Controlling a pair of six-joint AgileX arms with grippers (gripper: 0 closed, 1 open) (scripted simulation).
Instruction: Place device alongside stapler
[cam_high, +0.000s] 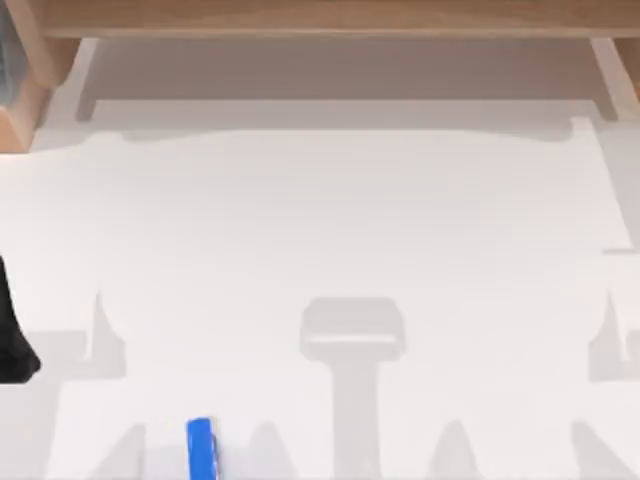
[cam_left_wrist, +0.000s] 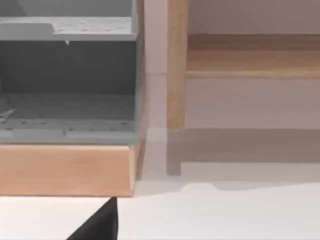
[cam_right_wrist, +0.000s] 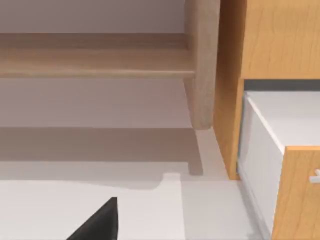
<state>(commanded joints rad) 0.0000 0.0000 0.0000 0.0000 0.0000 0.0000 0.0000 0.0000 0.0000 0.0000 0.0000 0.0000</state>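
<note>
- Bench (cam_high: 330, 220): white, wide, bare across the middle.
- Stapler (cam_high: 200, 448): blue, narrow, lying lengthwise at the near edge of the bench, left of centre.
- Left arm (cam_high: 12, 335): dark shape at the bench's left edge, well apart from the stapler.
- Left end effector (cam_left_wrist: 97, 225): dark tip over white bench, near a wooden cabinet (cam_left_wrist: 65, 167) with grey shelves; opening cannot be told.
- Right end effector (cam_right_wrist: 97, 225): dark tip over the bench, near a wooden drawer unit (cam_right_wrist: 270, 150); opening cannot be told.

You see a brightly, evenly lit white table (cam_high: 330, 220) with no glare, soft grey shadows of the rig falling across its near half and under the wooden shelf (cam_high: 330, 18), and edges everywhere slightly soft, the blue stapler (cam_high: 200, 448) included.
</note>
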